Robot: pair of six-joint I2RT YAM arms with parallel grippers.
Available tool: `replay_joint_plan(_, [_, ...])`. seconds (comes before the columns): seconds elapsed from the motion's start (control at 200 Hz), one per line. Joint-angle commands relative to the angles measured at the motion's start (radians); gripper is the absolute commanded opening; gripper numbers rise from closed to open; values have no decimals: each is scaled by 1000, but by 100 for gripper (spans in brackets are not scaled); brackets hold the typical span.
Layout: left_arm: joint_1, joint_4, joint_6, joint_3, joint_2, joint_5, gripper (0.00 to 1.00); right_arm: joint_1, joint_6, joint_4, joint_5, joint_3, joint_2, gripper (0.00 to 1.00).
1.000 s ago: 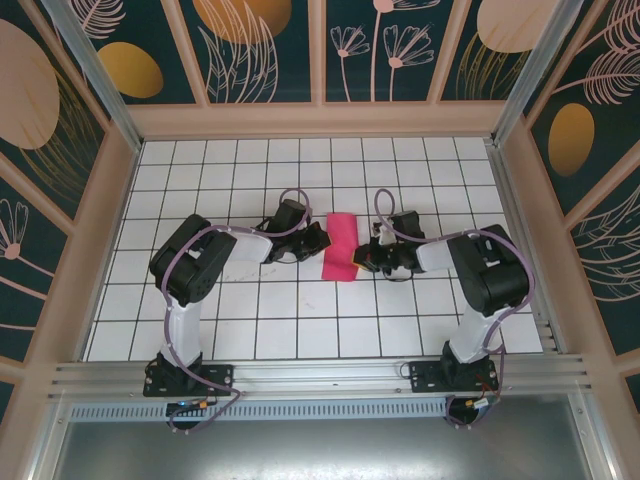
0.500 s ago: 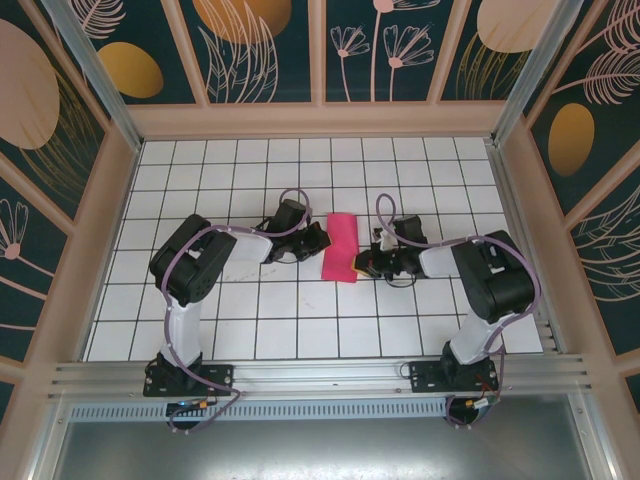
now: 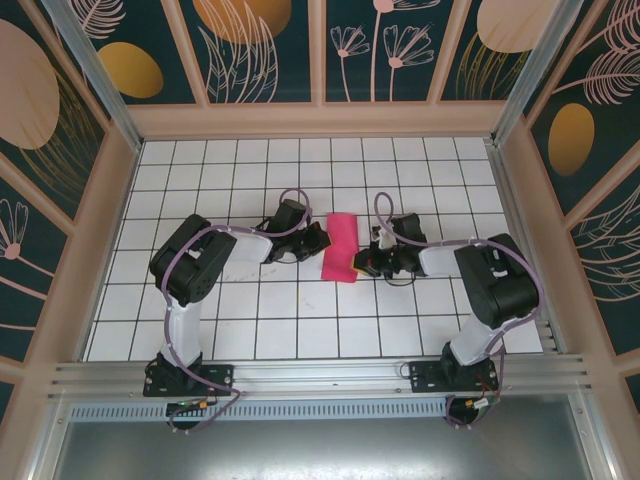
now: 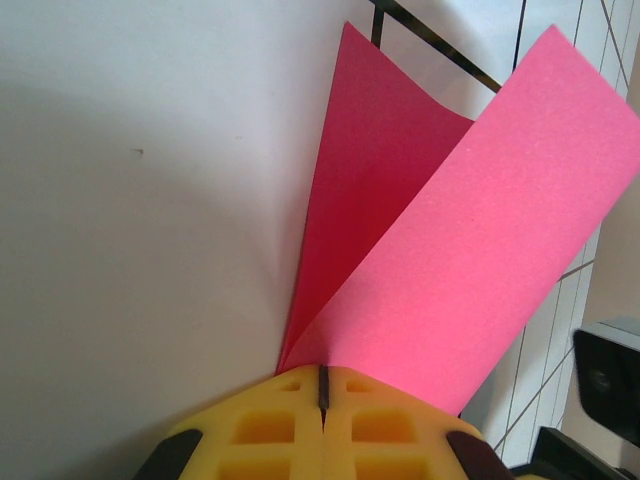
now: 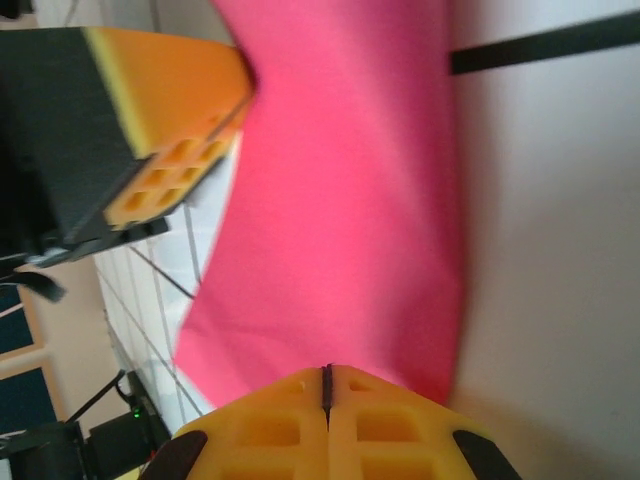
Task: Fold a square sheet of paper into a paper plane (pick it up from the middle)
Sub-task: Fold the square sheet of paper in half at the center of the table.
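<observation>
The paper [image 3: 341, 247] lies folded into a pink strip on the table [image 3: 300, 330], between both grippers. The left gripper [image 4: 322, 385] sits at the paper's left edge, fingers pressed together, tips against the fold where two layers splay apart. The right gripper [image 5: 327, 380], also closed, touches the paper's near right corner.

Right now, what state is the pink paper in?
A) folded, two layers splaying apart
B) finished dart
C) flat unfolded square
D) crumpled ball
A: the left wrist view shows the pink paper fanning into two layers from the shut jaws of the left gripper.
</observation>
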Motion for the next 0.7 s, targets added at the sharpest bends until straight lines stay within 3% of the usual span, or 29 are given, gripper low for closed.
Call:
replay_joint_plan(0.0, [-6,-66,20,-6,50,-22,0,11,5,32,-53,-8,-9,0])
replay_joint_plan(0.355, [-6,-61,20,-7,51,-20,0,22,-33,-11,24,-47,63,0])
replay_joint_plan(0.695, [-6,-62,18,-6,53,-23,0,34,-24,11,-58,-24,-44,0])
